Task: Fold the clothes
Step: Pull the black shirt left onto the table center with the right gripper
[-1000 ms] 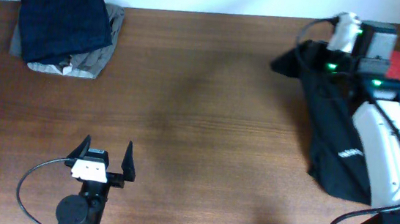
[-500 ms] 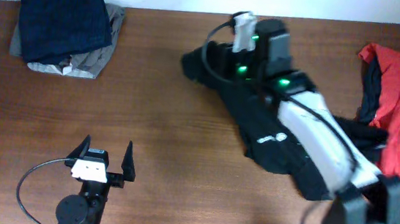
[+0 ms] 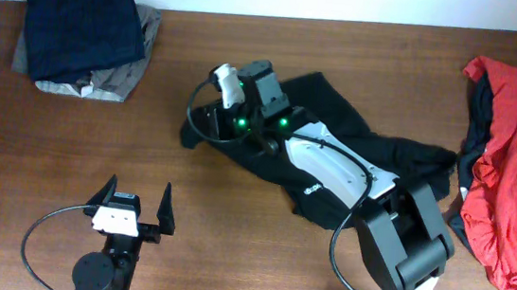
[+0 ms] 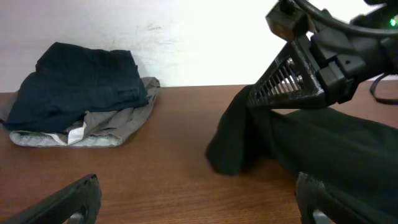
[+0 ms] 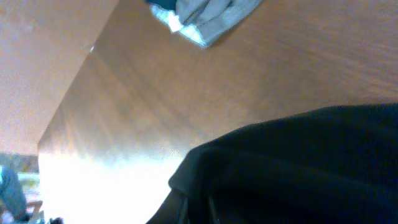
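A large black garment [image 3: 334, 105] with small white lettering lies stretched across the middle of the table. My right gripper [image 3: 201, 132] is at its left end, shut on the cloth. In the left wrist view the right gripper [image 4: 254, 101] holds a bunched fold of the black garment [image 4: 323, 143] just above the wood. Black cloth [image 5: 298, 162] fills the lower right wrist view and hides the jaws. My left gripper [image 3: 137, 190] stands open near the front edge, nothing between its fingers [image 4: 71, 198].
A folded navy garment [image 3: 85, 24] lies on a grey one [image 3: 112, 81] at the back left corner. A red garment [image 3: 516, 141] lies crumpled at the right edge, with a dark piece [image 3: 475, 118] beside it. A white wall runs behind the table.
My right arm has swept left across the table, dragging the black garment from the right edge to the middle. More of the red garment has come into sight. The left arm stays put.
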### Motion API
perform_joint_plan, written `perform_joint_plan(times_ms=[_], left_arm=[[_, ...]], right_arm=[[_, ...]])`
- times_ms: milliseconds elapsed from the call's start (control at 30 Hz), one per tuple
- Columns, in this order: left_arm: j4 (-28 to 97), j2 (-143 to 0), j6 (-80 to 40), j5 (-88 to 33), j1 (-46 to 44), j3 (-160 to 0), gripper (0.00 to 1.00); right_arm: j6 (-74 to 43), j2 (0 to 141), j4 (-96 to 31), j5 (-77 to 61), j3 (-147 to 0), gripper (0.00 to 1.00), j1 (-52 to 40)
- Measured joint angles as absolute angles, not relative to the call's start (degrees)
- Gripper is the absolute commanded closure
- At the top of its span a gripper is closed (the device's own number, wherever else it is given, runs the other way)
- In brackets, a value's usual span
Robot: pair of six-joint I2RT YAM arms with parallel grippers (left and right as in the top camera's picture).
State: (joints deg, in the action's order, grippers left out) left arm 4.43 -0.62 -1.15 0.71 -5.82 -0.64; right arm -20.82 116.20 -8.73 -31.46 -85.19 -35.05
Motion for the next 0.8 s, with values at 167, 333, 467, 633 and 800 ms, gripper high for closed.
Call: perform_joint_plan(times_ms=[167,333,467,633,800], left_arm=[[4.43,-0.62,-1.15,0.71,-5.82,-0.64,0.01],[4.43,-0.62,-1.15,0.71,-5.82,-0.64,0.01],[4.43,-0.62,-1.15,0.71,-5.82,-0.64,0.01],[4.43,-0.62,-1.15,0.71,-5.82,-0.64,0.01],[4.43,-0.62,-1.15,0.71,-5.82,-0.64,0.01]], right_arm=[[-14.22,116.20,-25.41,-28.25,-94.74,0.25,-36.05],[-9.78,116.16,-42.85,-13.87,-106.15,0.06,-35.62],[-9.45,116.09,-56.29,-2.94,-116.71,0.01,-32.36],[-13.69,115.68,-70.04,4.99,-127.44,0.01,-21.63],[-16.14,115.11,-79.85,6.48,-129.69,0.01,-8.86]])
